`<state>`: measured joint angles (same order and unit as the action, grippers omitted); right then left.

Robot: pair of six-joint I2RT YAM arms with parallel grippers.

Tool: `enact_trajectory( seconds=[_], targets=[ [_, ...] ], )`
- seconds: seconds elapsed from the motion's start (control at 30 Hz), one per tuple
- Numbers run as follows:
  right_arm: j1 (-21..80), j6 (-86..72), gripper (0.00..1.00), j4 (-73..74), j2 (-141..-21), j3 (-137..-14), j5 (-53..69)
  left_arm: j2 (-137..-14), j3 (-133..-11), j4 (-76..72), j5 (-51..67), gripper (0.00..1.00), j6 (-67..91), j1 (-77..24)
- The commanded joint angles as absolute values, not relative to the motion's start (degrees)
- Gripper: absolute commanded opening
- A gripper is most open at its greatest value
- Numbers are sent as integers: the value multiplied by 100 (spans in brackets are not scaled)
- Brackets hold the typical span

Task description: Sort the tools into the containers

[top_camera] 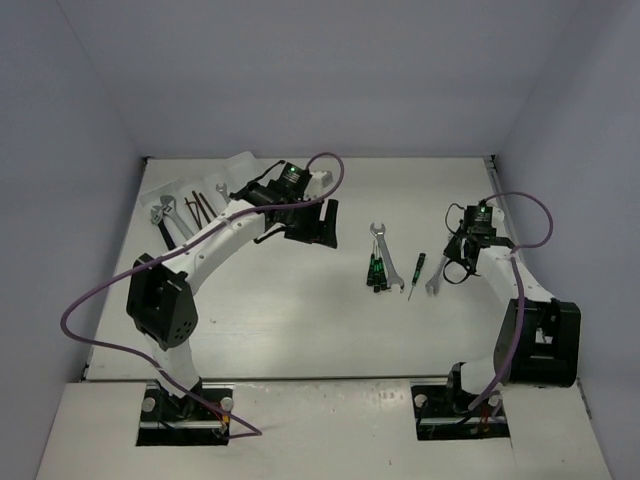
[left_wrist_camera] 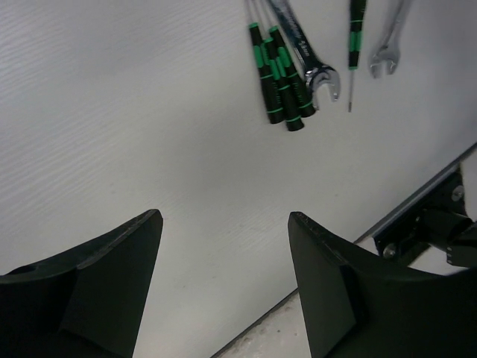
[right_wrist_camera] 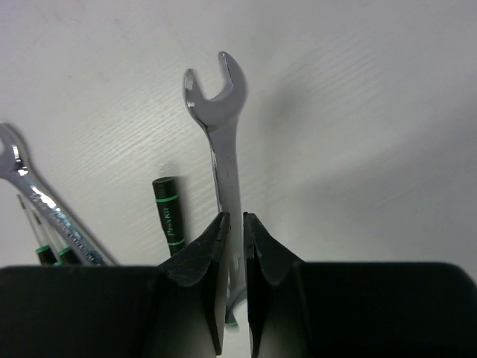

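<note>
Robot test lab, bare white walls [top_camera: 300,70], white table [top_camera: 300,320]

Silver open-end wrench [right_wrist_camera: 226,149] clamped at shank; black-green screwdrivers [top_camera: 375,272] clustered beside second wrench [top_camera: 381,240].

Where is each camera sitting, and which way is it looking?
Top camera: high behind the robot, looking down on the table; left arm and right arm show whole.
Left wrist camera: on the left arm, looking down past its open left gripper at the screwdrivers.
Right wrist camera: on the right arm, looking along the right gripper, shut on a small wrench.
Shared: both wrist views show the screwdrivers.
</note>
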<state>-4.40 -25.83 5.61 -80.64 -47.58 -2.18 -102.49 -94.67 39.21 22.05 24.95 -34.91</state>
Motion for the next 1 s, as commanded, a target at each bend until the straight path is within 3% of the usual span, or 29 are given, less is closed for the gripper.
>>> enact_trajectory(
  seconds=[0.0, 0.1, 0.27, 0.3, 0.33, 0.37, 0.43, 0.47, 0.97],
  targets=[
    [-370, -2680, 0, 545, -7718, -4958, 389, -10220, -9477, 2628, 3028, 65, 3124, -3664],
    [-276, -2786, 0, 545, -7581, -4973, 684, -10340, -9226, 1603, 3339, 65, 3578, -3824],
    [-150, -2898, 0, 648, -7542, -5009, 416, -10667, -9542, 1636, 3425, 65, 3619, -3937],
    [-149, -2935, 3, 683, -7562, -4986, 254, -10687, -9595, 1680, 3403, 65, 3616, -3937],
    [-149, -2964, 14, 707, -7603, -4940, 74, -10687, -9619, 1715, 3380, 65, 3598, -3937],
    [-149, -2971, 16, 712, -7611, -4896, 36, -10681, -9631, 1723, 3368, 65, 3595, -3937],
    [-149, -3036, 40, 756, -7873, -4807, -263, -10650, -9604, 1890, 3308, 65, 3500, -3937],
    [-149, -3080, 46, 769, -8028, -4777, -332, -10626, -9571, 1977, 3274, 65, 3455, -3937],
    [-149, -3392, 44, 739, -9426, -5246, -799, -10047, -9011, 2574, 2787, 65, 2928, -3937]
  ],
)
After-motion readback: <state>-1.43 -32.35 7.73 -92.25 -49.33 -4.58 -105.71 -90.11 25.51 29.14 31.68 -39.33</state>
